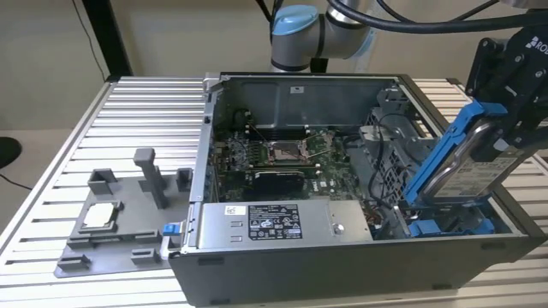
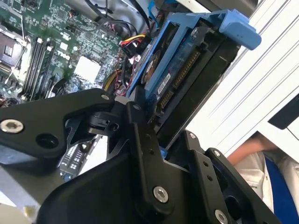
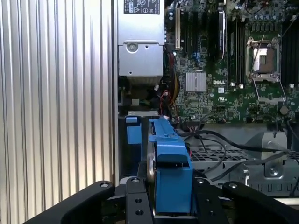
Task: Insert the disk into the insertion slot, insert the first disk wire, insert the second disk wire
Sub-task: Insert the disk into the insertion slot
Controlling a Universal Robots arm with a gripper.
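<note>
**Gripper (image 1: 507, 138) clenched on the disk (image 1: 469, 174) at the insertion slot (image 1: 447, 226)**

I hold the disk by its blue frame, with my fingers pressed on its two flat sides. It stands tilted. Its lower end is above the slot's blue guides, in the computer case's (image 1: 342, 273) near corner at the exterior view's right, beside the power supply (image 1: 274, 221). Its upper end leans out over the case wall.

Bright even light, soft shadows, washed-out glare on ribbed table (image 2: 261, 84)

Beige wall (image 1: 171, 32) bkgd; ribbed alu table (image 1: 128, 122); blk post (image 1: 109, 38) rear.
</note>
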